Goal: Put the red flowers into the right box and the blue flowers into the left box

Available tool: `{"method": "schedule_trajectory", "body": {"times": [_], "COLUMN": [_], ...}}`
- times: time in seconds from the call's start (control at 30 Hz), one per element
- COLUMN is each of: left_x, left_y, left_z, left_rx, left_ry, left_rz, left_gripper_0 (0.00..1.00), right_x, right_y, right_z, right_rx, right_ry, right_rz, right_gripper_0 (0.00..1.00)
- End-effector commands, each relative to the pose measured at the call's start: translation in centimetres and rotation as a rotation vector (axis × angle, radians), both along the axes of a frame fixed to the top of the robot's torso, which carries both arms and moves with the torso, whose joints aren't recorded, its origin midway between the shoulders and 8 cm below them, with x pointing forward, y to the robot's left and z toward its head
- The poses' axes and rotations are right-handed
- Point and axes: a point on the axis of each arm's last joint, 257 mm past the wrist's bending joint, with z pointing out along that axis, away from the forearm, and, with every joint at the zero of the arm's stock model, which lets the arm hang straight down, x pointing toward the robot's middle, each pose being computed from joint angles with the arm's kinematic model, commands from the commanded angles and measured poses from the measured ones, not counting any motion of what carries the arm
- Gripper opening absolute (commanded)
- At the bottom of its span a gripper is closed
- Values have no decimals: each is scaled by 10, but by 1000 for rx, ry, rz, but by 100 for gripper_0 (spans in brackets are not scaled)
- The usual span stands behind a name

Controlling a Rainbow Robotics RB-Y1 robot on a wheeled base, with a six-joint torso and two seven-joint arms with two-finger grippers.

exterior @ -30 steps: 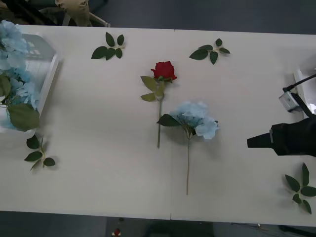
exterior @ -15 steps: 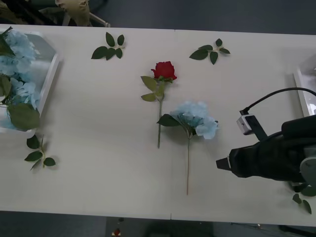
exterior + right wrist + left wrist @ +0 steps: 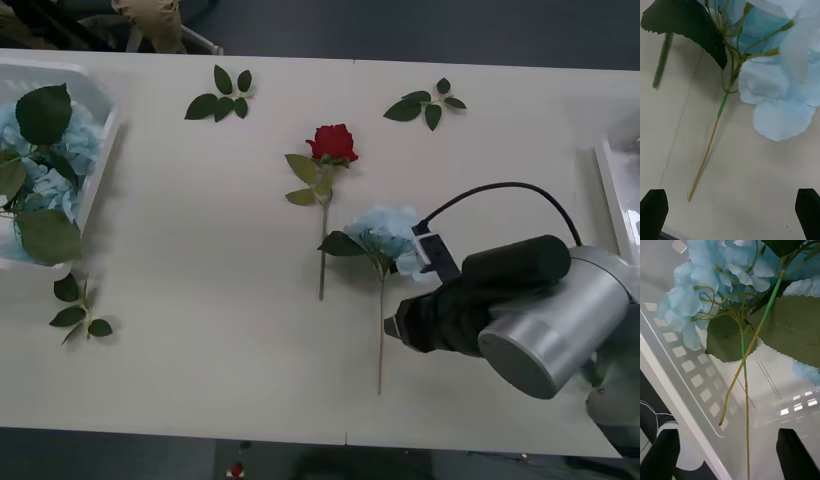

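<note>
While blue flowers are filling the left box, I'm hovering my right pincer, fingers apart, above another blue flower, the red flower waiting on the tabletop.

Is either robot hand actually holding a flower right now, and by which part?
No. The right gripper is open over the blue flower stem; the left gripper is open above the left box.

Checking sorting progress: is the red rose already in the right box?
No, the red rose lies on the bare table, well apart from the right box.
</note>
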Motion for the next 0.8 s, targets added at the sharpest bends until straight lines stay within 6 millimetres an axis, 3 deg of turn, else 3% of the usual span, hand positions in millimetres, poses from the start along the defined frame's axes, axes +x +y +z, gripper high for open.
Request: {"method": "schedule_trajectory", "body": {"times": [0.03,0.2,0.3,0.43,0.53,0.6,0.8], "left_x": [14,-1,-11,-36,-44,-45,-47], "left_y": [-19,-66,-118,-205,-251,-274,-333], "left_z": [34,49,71,106,121,118,79], "left_rx": [-31,-185,-356,-666,-812,-851,-873], "left_ry": [-49,0,-13,-24,-43,-36,40], "left_rz": [-38,-148,-305,-527,-641,-689,-770], "left_gripper_0": [94,98,98,99,98,98,98], "right_x": [19,32,39,45,48,52,66], "right_y": [20,36,43,51,53,53,63], "right_z": [1,-10,-15,-21,-25,-27,-32], "right_rx": [55,85,101,124,129,132,166], "right_ry": [-28,-35,-38,-41,-40,-43,-65], "right_rz": [-59,-78,-91,-111,-119,-124,-133], "right_gripper_0": [100,100,100,100,100,100,100]}}
